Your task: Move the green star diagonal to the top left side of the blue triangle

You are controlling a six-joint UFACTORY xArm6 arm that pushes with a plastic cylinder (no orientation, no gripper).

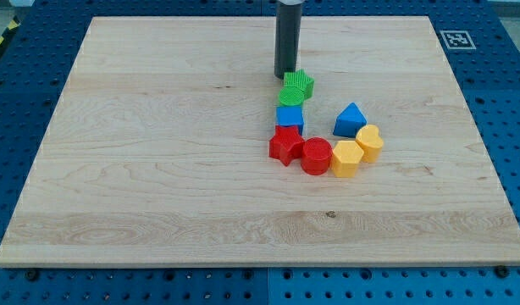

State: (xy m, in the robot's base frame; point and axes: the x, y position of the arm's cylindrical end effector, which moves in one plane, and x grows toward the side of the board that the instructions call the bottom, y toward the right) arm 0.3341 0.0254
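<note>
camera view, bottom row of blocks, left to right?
red star → red cylinder → yellow hexagon → yellow heart. Above that row, the blue cube, green star and blue triangle overlap these in left-right position, so they are left out. My tip sits at the green star's upper left.

Right of the wooden board's [158, 169] centre cluster a blue cube [290, 118], red star [284, 145], red cylinder [316, 156], yellow hexagon [346, 158] and yellow heart [369, 141].

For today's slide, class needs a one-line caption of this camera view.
Rod tip touches green star, above blue cube; blue triangle to its right.
</note>
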